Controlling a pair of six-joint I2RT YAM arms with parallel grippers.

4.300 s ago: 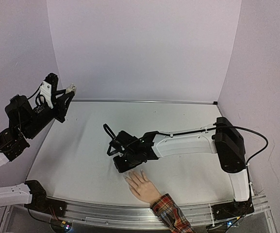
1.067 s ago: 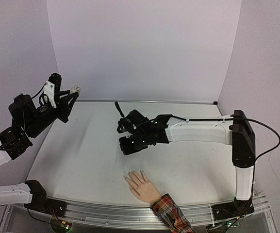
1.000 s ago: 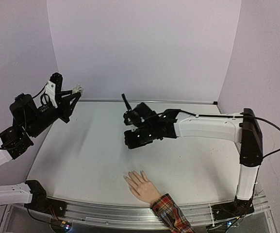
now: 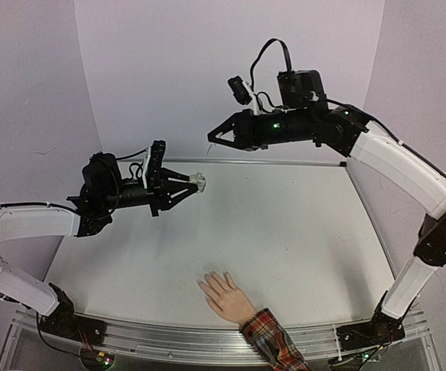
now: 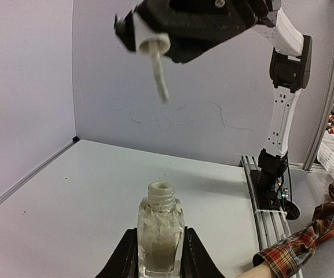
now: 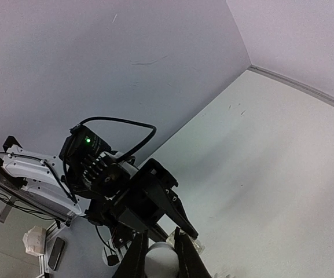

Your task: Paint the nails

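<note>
pale nails (image 4: 209,277) well apart from fingers (image 4: 175,182)

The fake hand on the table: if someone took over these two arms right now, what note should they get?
Left gripper: shut on the polish bottle, held upright in the air, neck open.
Right gripper: shut on the brush cap, raised above the bottle, brush clear of the neck.
Mannequin hand: flat at the near edge of the table, far from both grippers.
Done: bottle uncapped, brush out.
Left: bring the brush to the nails; they are too small to tell whether any are painted.
</note>
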